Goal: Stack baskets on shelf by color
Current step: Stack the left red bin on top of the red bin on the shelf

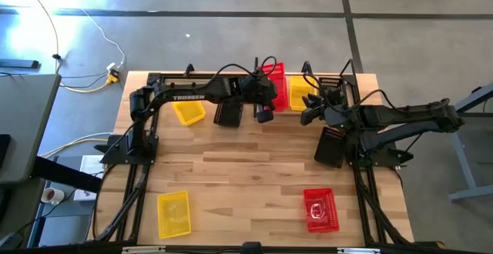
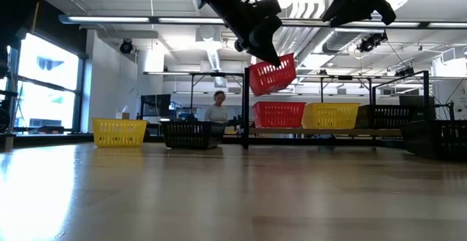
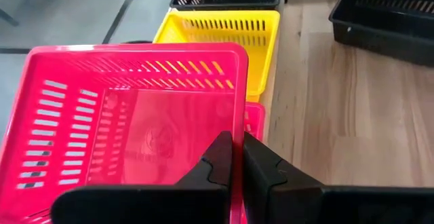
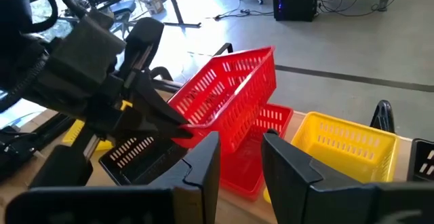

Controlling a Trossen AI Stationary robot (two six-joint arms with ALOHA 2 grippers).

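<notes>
My left gripper (image 1: 266, 101) is shut on a red basket (image 2: 273, 74), held tilted in the air over the shelf's (image 2: 244, 124) left end. On the shelf's board stand a red basket (image 2: 279, 114), a yellow basket (image 2: 330, 115) and a black basket (image 2: 394, 117), side by side on their bases. My right gripper (image 4: 241, 149) hangs open above the shelf near the yellow basket (image 1: 296, 96), touching nothing. My left gripper (image 3: 237, 139) pinches the held red basket's side wall just below the rim (image 3: 239, 108), one finger (image 3: 218, 157) inside the basket and one outside. The fingers come slanting down from the left. The basket is lifted clear and tilted above the shelf's red basket (image 3: 254, 119).
On the table lie a yellow basket (image 1: 189, 112) and a black basket (image 1: 228, 114) near the shelf's left end, a black basket (image 1: 331, 147) by the right arm, and a yellow basket (image 1: 173, 212) and a red basket (image 1: 320, 208) near the front edge. A person (image 2: 217, 109) stands beyond the table.
</notes>
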